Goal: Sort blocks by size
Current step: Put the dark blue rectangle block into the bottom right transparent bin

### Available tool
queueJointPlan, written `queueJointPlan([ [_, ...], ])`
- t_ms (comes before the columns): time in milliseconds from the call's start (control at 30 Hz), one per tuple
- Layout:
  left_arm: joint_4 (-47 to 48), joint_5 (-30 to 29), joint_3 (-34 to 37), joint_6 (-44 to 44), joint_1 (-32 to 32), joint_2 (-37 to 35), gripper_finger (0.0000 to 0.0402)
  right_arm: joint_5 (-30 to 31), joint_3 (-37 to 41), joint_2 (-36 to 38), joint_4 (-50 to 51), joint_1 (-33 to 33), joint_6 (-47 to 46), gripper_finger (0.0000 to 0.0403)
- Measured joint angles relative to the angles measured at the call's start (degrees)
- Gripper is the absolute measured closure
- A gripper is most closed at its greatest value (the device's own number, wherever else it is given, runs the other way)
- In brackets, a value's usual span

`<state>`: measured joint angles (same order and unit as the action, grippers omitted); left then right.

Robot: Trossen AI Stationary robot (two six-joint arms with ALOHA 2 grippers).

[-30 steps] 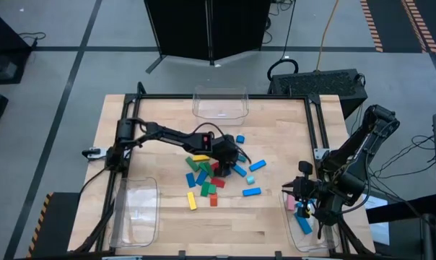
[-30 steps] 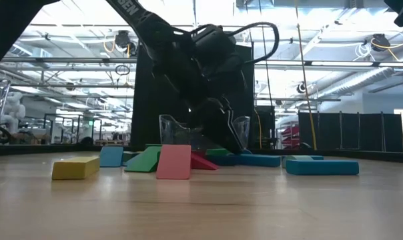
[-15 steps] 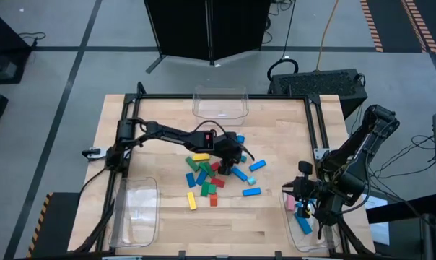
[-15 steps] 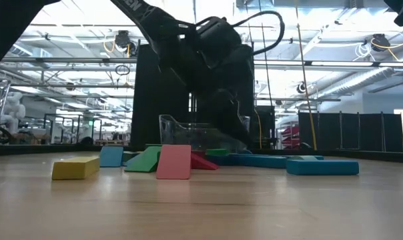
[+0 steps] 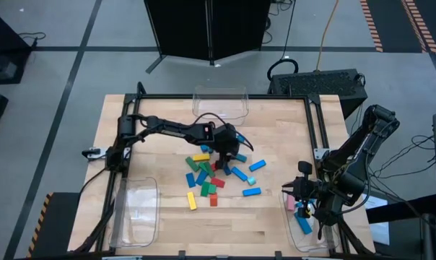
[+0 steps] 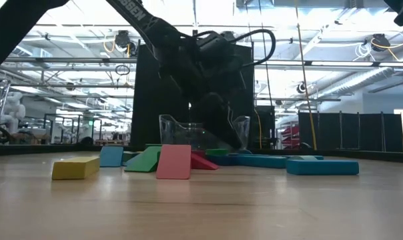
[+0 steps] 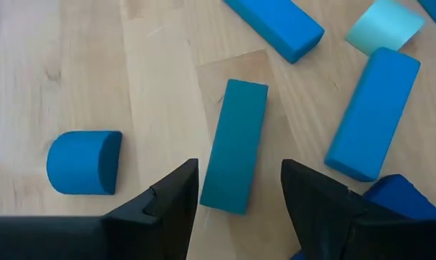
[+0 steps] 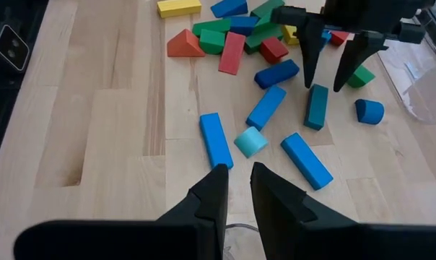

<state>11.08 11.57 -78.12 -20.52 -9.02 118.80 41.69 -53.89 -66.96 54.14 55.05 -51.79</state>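
The blocks (image 5: 211, 173) lie in a loose pile at the table's middle: blue, green, red, yellow and cyan pieces, each flat on the wood. My left gripper (image 7: 240, 188) hangs open over the pile's far right side. Its fingers stand on either side of one end of a teal bar (image 7: 234, 144), above it and apart from it; this also shows in the right wrist view (image 8: 325, 87). A blue half-cylinder (image 7: 84, 162) lies beside the bar. My right gripper (image 8: 238, 180) waits over the near right bin, empty, its fingers a narrow gap apart.
Three clear bins stand on the table: one at the far edge (image 5: 219, 101), one near left (image 5: 135, 209), and one near right (image 5: 304, 220) that holds blue and pink blocks. Blue bars (image 7: 373, 112) and a cyan cylinder (image 7: 384, 25) lie close to the teal bar.
My left gripper has moved a little toward the table's far edge, from over the pile's right side to over the teal bar, and has risen slightly. The blocks lie as before.
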Motion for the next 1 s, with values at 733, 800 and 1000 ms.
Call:
queueJointPlan([
  [733, -1.32, -1.18, -0.1, 3.74, 0.07, 3.74, 0.0234, 0.34, 0.0, -0.02, -0.66, 0.0, 0.02, 0.0346],
  [800, -1.3, -1.16, -0.1, 4.15, 0.11, 3.74, 0.026, 0.39, 0.0, -0.02, -0.67, 0.0, 0.02, 0.0346],
  [1000, -2.02, -1.64, -0.1, 6.56, -0.02, 3.82, 0.0341, 6.57, 0.03, -0.02, -0.67, 0.0, 0.19, 0.0346],
])
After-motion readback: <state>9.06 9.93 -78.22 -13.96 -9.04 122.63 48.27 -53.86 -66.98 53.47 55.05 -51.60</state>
